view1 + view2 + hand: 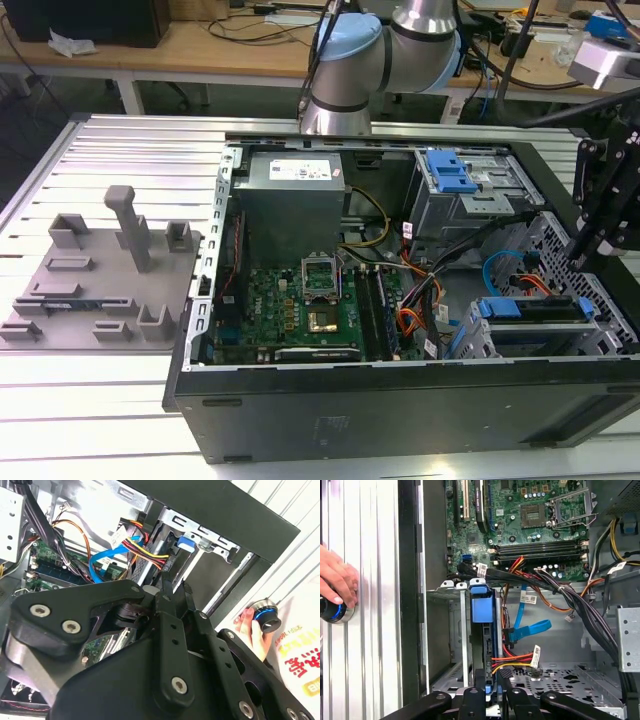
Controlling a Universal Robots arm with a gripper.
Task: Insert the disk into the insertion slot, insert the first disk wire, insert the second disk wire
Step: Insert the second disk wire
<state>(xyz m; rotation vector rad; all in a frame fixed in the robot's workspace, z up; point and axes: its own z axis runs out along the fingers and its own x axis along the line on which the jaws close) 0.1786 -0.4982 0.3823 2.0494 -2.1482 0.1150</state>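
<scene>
The disk [530, 308], silver in its blue carrier, lies in the insertion slot [478, 342], the perforated grey bay at the exterior view's right. In the first wrist view the disk [481, 610] stands edge-on in the bay [560, 677]. The second disk wire [530, 630], a glossy blue cable, runs to the disk's side. The first disk wire [512, 659], red, yellow and black, ends in a black plug against the disk. My gripper [580, 258] hangs just above the disk's outer end. Its fingers stand close together, partly open, in both wrist views [492, 692] [172, 582], with nothing visibly held.
A larger cage with a blue latch [450, 172], the power supply [290, 190] and the motherboard [300, 300] fill the open case. A grey fixture plate [100, 280] lies at the exterior view's left. A person's hand [337, 582] rests on a round button [331, 611] outside the case wall.
</scene>
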